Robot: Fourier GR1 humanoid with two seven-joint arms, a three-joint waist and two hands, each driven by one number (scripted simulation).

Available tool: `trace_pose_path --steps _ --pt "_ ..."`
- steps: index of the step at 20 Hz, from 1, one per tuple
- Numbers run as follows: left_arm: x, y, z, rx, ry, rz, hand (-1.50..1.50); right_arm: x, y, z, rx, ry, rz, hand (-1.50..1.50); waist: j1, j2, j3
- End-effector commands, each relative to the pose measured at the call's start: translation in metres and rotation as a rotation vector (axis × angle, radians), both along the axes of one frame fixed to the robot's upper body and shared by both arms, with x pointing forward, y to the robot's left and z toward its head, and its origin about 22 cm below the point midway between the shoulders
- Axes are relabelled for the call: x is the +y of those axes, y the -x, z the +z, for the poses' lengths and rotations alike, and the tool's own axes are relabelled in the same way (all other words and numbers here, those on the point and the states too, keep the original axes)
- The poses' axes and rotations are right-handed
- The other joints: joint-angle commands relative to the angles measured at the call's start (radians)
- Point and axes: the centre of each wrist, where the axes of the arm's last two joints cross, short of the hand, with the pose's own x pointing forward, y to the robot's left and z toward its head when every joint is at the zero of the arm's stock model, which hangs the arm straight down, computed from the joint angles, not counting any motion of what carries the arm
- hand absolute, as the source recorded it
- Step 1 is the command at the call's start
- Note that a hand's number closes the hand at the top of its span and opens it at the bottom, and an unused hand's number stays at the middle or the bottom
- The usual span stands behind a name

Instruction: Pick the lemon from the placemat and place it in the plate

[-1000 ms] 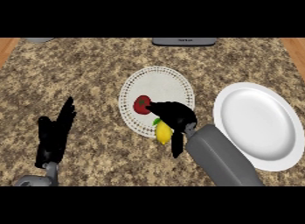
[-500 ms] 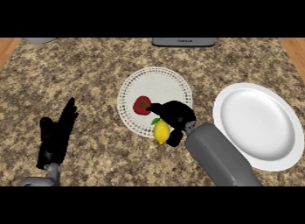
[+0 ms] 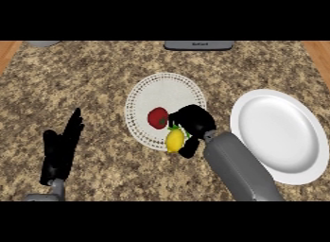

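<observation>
A yellow lemon (image 3: 174, 140) lies at the near edge of the round white lace placemat (image 3: 164, 92), beside a red tomato-like fruit (image 3: 157, 117). My right hand (image 3: 194, 122) is curled round the lemon from its right side, its fingers hiding part of the fruit. The white plate (image 3: 282, 134) sits to the right of the placemat, with nothing on it. At the lower left my left hand (image 3: 63, 151) rests open with its fingers pointing up, well away from the placemat.
The counter top is speckled granite (image 3: 91, 75), with wooden strips at the far left and right edges. A grey object (image 3: 198, 45) sits at the back edge and another grey one (image 3: 41, 43) at the back left corner.
My right hand has closed in round the lemon and shifted slightly up and right. The lemon, plate and left hand stay where they were.
</observation>
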Motion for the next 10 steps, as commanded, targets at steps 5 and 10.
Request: trace_pose_path --steps 5,10 --pt "-0.001 0.004 0.003 0.021 -0.012 0.023 0.00 -0.022 0.027 0.002 -0.111 -0.121 -0.436 1.50 -0.027 -0.006 0.000" --pt "-0.001 -0.001 0.005 0.012 -0.002 0.025 0.00 -0.038 0.045 0.033 -0.347 -0.124 -0.507 1.50 -0.021 -0.002 0.000"
